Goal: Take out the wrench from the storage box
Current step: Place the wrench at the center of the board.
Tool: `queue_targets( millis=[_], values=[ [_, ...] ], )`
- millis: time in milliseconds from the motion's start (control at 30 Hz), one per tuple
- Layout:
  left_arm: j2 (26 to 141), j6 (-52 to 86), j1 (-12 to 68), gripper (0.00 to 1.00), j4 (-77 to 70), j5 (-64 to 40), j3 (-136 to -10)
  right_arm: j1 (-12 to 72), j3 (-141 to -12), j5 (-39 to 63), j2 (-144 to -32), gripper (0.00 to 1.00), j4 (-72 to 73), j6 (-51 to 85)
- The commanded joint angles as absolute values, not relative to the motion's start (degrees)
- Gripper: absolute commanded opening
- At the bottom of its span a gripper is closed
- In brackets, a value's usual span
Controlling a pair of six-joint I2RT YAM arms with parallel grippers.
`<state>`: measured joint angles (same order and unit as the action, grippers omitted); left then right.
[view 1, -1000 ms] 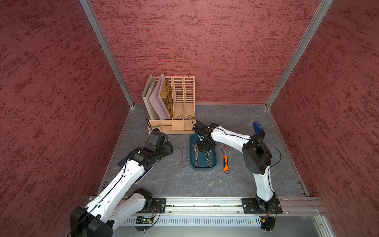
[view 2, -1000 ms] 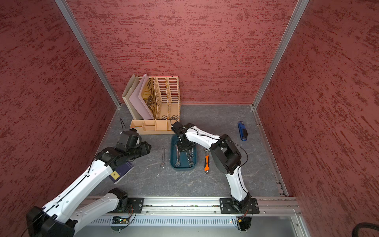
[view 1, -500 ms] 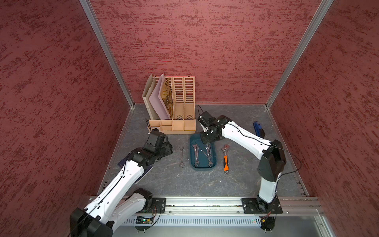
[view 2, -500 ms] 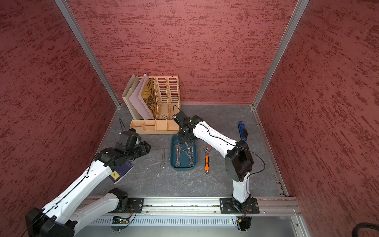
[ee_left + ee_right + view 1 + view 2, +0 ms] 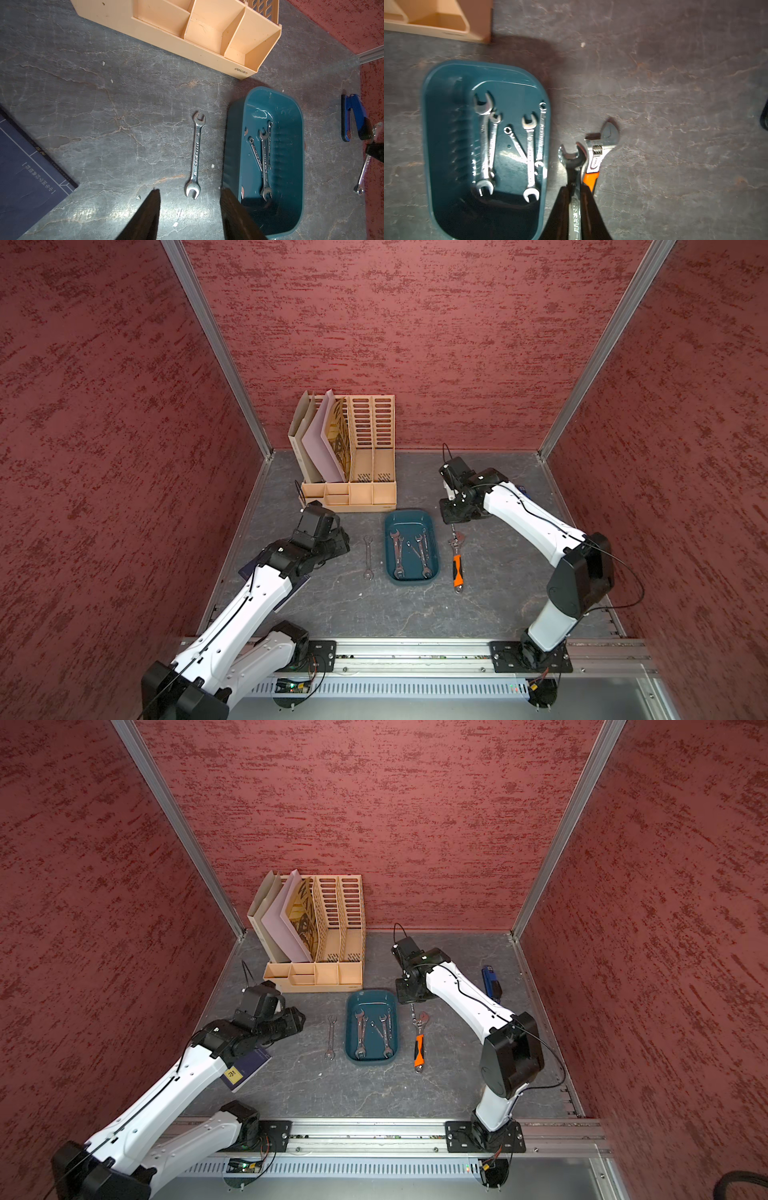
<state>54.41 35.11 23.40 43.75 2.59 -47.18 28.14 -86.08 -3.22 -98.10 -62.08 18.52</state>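
Wrench (image 5: 572, 164) in right pincer (image 5: 574, 188)

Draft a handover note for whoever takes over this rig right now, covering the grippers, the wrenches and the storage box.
Right gripper: shut on an open-end wrench, outside the storage box, beside the adjustable wrench.
Left gripper: open, empty, near the loose wrench lying on the box's other side.
Done: one wrench is out of the box.
Left: set it down and release; five wrenches lie in the box, if more must come out.
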Motion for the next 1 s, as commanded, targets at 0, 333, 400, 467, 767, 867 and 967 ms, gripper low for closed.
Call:
queue_targets(
  millis=[0,333,400,467,767,867,967],
  values=[
    [54.7,34.8,22.8,0.50,43.7,1.9,-47.0,25.3,-81.8,-3.6,-95.7,0.13,-59.7,17.7],
    [56.3,35.0,22.9,0.50,42.6,0.8,-47.4,18.1,-66.5,0.2,-94.1,0.14,-52.5,18.9],
    [56.6,35.1,22.9,0.50,42.5,0.5,-47.5,17.6,-64.9,0.8,-94.4,0.14,-51.3,19.3],
    [56.9,35.2,22.9,0.50,42.4,0.4,-47.6,17.2,-63.6,1.3,-95.1,0.14,-50.3,19.8],
    [57.1,35.2,22.8,0.50,42.9,0.3,-48.1,16.9,-61.4,4.0,-98.6,0.15,-46.3,20.7],
    [57.1,35.3,22.8,0.50,44.3,1.1,-49.0,16.9,-61.3,4.0,-99.1,0.16,-46.1,20.7],
    [57.2,35.2,22.8,0.50,44.5,0.9,-49.3,16.9,-61.1,3.9,-99.3,0.19,-46.0,20.6]
  ],
)
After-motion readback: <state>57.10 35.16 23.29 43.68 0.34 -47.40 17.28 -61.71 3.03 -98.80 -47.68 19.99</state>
